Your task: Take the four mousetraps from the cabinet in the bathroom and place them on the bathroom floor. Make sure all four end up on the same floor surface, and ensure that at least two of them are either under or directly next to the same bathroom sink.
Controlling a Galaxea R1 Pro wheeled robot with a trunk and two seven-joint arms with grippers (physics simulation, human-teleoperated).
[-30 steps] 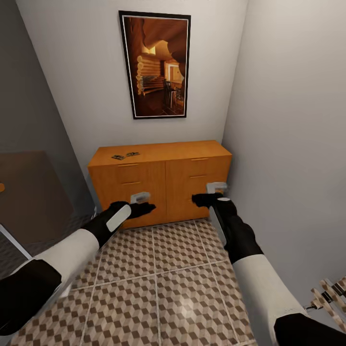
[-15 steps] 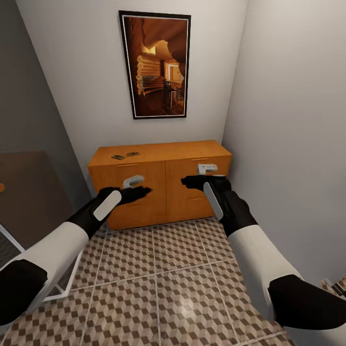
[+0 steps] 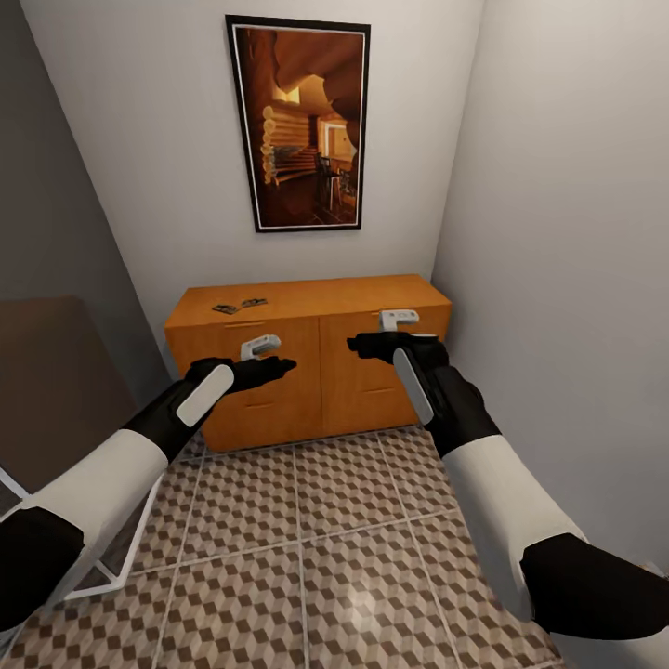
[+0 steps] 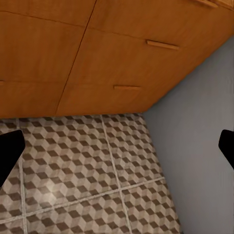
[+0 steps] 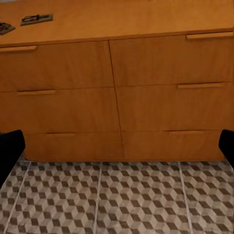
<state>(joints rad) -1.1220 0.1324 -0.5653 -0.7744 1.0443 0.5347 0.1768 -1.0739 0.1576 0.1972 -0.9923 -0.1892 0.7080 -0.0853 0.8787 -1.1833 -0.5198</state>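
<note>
In the head view the cabinet (image 3: pixel 307 358) stands against the far wall under a framed picture (image 3: pixel 299 123), boxed in by a grey wall on the right and a darker panel on the left. Two mousetraps (image 3: pixel 236 305) lie on its top near the far left corner, just beside each other; any others I cannot make out. Both arms reach forward at about drawer height: the left tool (image 3: pixel 269 360) in front of the left drawers, the right tool (image 3: pixel 372 342) in front of the right ones, neither touching wood. How wide either stands cannot be told from here. The bathroom floor (image 3: pixel 316 548) is bare tile between robot and cabinet, so there is room to roll nearer, but the right wall runs close to the right forearm and would catch an elbow swung outward. The left wrist view looks at drawer fronts, tile and grey wall, with its dark fingertips (image 4: pixel 9 152) at opposite margins, so that tool is spread wide and holds nothing. The right wrist view faces the drawers squarely, fingertips (image 5: pixel 9 148) likewise far apart and empty, the traps at the top's far left. The likely trouble: the traps are thin and flat, so a careless pinch could shove them off the back or left edge.
</note>
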